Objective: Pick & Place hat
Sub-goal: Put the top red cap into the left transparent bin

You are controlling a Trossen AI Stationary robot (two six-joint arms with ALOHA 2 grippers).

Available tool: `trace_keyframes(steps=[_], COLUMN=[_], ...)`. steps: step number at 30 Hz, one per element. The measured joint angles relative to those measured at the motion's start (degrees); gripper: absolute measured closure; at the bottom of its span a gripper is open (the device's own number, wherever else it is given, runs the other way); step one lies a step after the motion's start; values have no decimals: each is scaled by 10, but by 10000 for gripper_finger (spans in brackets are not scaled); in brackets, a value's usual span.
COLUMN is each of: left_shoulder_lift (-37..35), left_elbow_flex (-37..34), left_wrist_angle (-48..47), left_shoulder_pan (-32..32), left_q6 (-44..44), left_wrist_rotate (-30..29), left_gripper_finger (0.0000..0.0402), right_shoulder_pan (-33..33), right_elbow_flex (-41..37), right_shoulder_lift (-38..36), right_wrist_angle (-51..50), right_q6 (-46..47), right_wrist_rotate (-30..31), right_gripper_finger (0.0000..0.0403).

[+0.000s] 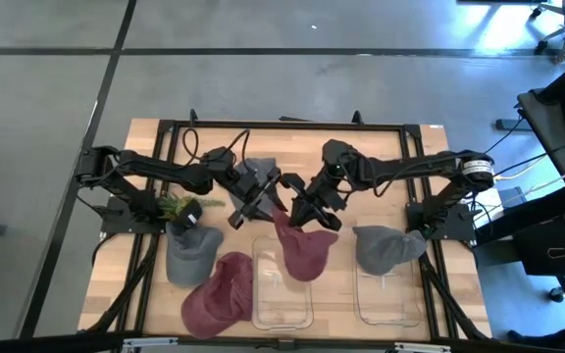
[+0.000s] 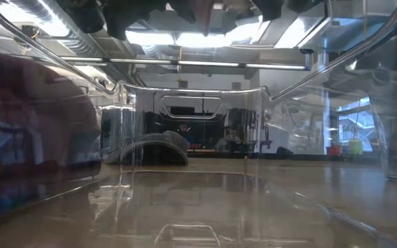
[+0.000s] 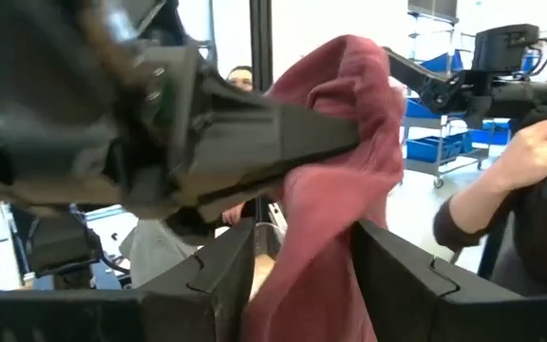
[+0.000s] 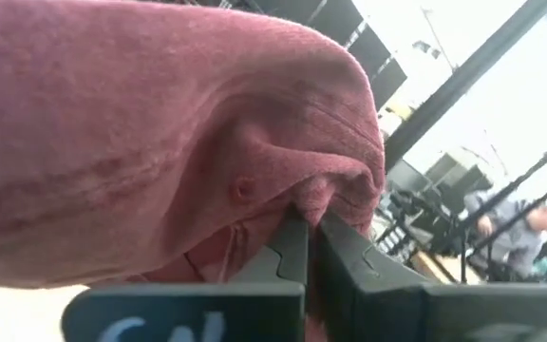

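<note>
A dark red hat [image 1: 302,250] hangs between my two grippers above the middle clear container [image 1: 282,294]. My right gripper [image 1: 307,214] comes in from the table's right and is shut on the hat's cloth [image 4: 254,142]. My left gripper [image 1: 255,208] comes in from the left. It is open, with the hanging red cloth [image 3: 321,237] between its two fingers. In the left wrist view, one finger of the right gripper [image 3: 292,142] reaches into the hat from the side. In the low view only dark gripper parts and a bit of red [image 2: 202,14] show at the top. My right gripper pinches a bunched fold of the red hat's crown cloth [image 4: 316,199] between its two shut fingers, several layers thick. The hat is lifted clear and hangs below the hold. My left gripper is open around the hanging cloth, which lies against one finger [image 3: 373,256]; whether the other finger touches it I cannot tell.
A second red hat [image 1: 219,294] and a grey hat [image 1: 192,257] lie on the table's near left. Another grey hat [image 1: 388,247] drapes over the far rim of the right clear container [image 1: 385,294]. A grey hat [image 1: 260,172] lies under the left arm. A person's hand [image 3: 539,142] shows beyond the table.
</note>
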Motion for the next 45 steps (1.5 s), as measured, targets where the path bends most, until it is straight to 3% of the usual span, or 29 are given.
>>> trace_keyframes(steps=[4, 11, 21, 27, 37, 45], left_shoulder_lift=[0, 0, 0, 0, -16, -43], left_elbow_flex=[0, 0, 0, 0, 0, 0], left_wrist_angle=[2, 5, -4, -4, -36, -97], left_shoulder_pan=[0, 0, 15, 10, 5, 4], left_q6=[-13, -30, 25, 55, 44, 87], left_wrist_rotate=[36, 21, 17, 48, 58, 20], left_gripper_finger=[233, 233, 233, 233, 233, 233], right_shoulder_pan=[-14, -23, 5, 3, 1, 1], right_elbow_flex=[0, 0, 0, 0, 2, 2], right_shoulder_lift=[0, 0, 0, -1, -2, -3], right_wrist_angle=[-2, -11, -13, -29, -56, -62], right_q6=[24, 55, 57, 89, 115, 134], right_wrist_rotate=[-2, -1, 3, 96, 116, 125], right_gripper_finger=[395, 393, 392, 392, 392, 392])
